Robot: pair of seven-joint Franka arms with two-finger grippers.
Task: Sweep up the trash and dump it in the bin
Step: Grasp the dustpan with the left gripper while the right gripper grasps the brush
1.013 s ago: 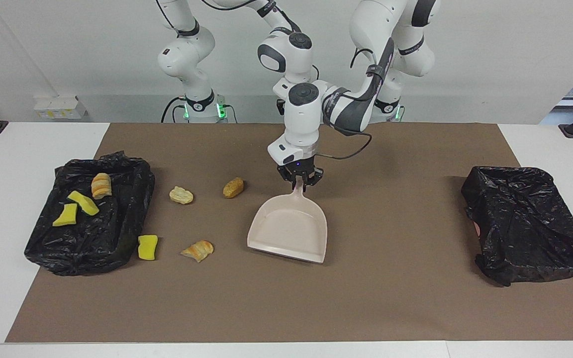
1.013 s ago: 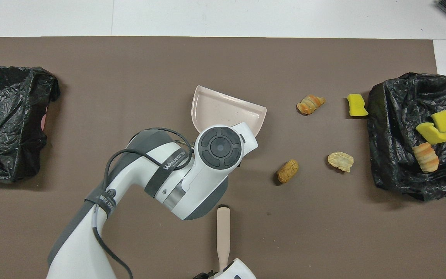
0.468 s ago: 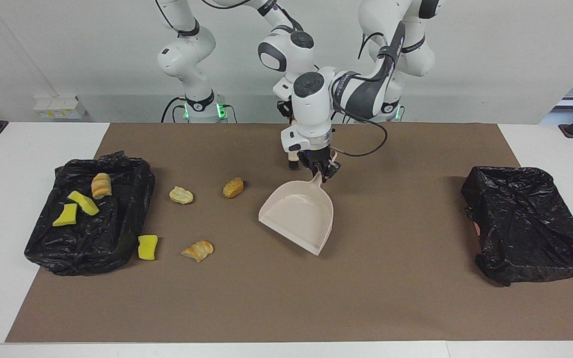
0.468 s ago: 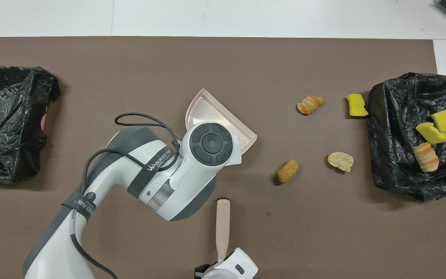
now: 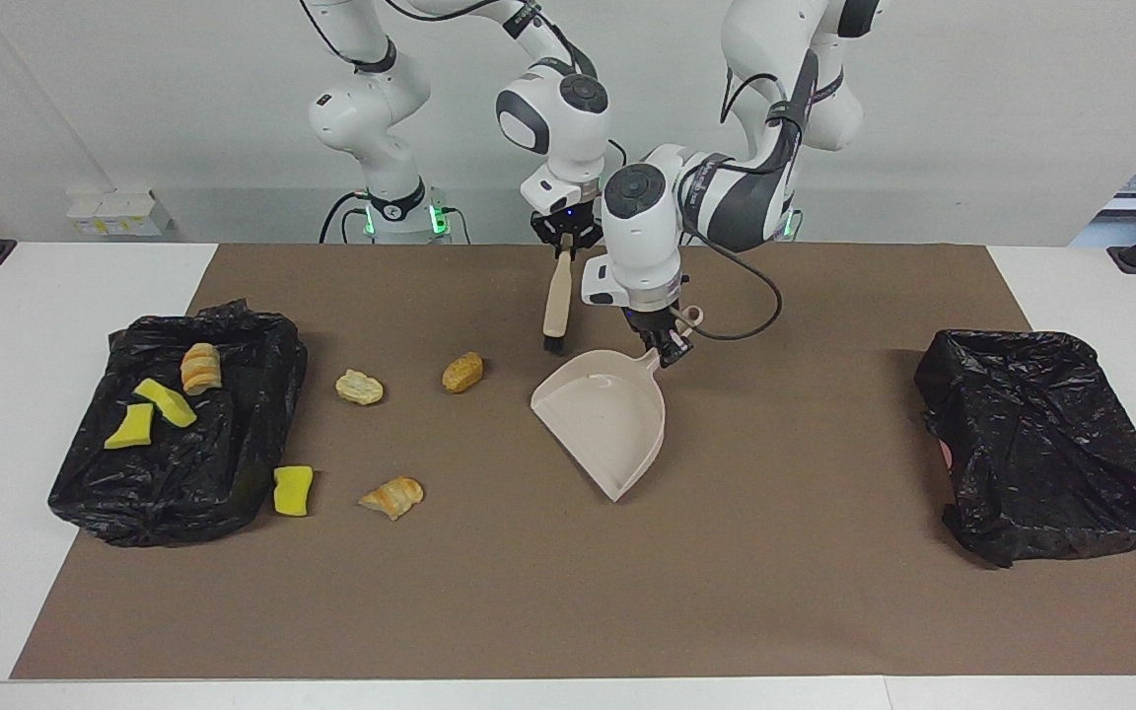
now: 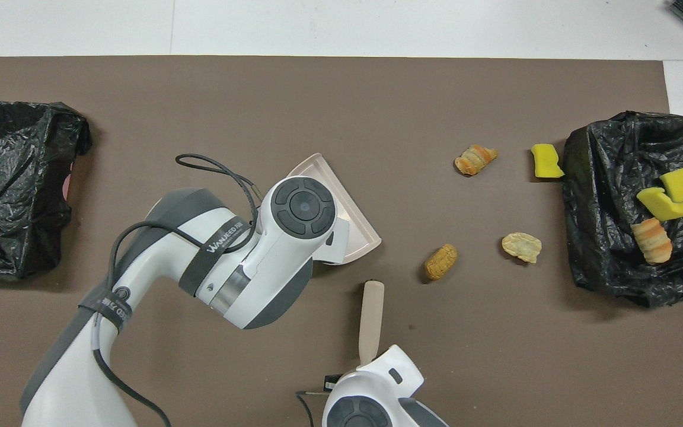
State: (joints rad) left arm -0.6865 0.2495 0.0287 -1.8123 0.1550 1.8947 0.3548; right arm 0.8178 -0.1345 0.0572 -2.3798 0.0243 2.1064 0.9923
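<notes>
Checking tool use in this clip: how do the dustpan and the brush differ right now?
The dustpan is a broad, open scoop, tilted with its mouth low at the mat; the brush is a slim stick held roughly level with bristles down. The left tool grips the dustpan's handle; the right tool is shut on the brush's handle end. The dustpan is empty. Both are beige and held beside each other.

Seven pieces of trash, all at the right arm's end of the table. In the bag (image 5: 233,473): two yellow sponges (image 5: 129,426) (image 5: 166,402), touching, and one bread roll (image 5: 200,368), nearest the robots. Against the bag's wall: third sponge (image 5: 293,490). On the mat (image 5: 568,592), apart: croissant bit (image 5: 392,496), pale piece (image 5: 359,387), brown nugget (image 5: 462,372), each lying flat.
</notes>
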